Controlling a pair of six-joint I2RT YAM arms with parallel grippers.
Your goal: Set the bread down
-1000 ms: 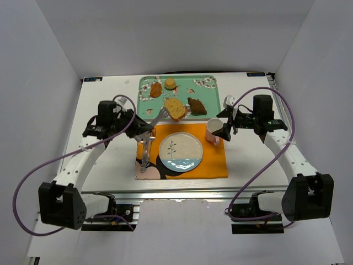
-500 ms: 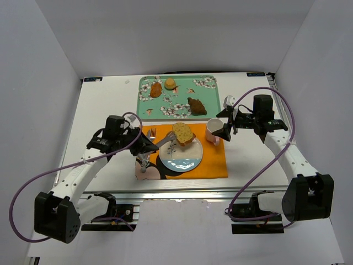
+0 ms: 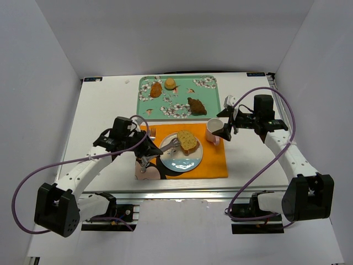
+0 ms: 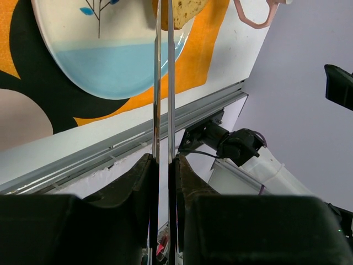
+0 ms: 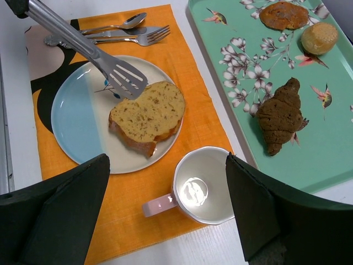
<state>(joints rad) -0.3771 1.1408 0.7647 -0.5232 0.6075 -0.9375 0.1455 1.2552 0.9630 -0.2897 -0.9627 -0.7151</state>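
The slice of bread (image 3: 187, 141) lies flat on the white and blue plate (image 3: 176, 161), at its far right side. In the right wrist view the bread (image 5: 148, 117) overhangs the plate's rim (image 5: 77, 121) a little. My left gripper (image 3: 144, 148) is shut on metal tongs (image 3: 165, 148). The slotted tip of the tongs (image 5: 124, 77) sits at the bread's edge with its arms close together (image 4: 171, 83); the edge is still between them. My right gripper (image 3: 226, 128) is open and empty above the pink mug (image 3: 214, 130).
The plate and mug (image 5: 201, 185) stand on an orange placemat (image 3: 212, 160), with a fork and spoon (image 5: 110, 37) at its left. A green flowered tray (image 3: 179, 107) behind holds a brown croissant (image 3: 197, 106), a bun (image 3: 170, 83) and a brown pastry (image 3: 156, 89).
My left gripper carried the bread in the tongs from the tray to the plate. The bread now lies on the plate. The right arm has not moved.
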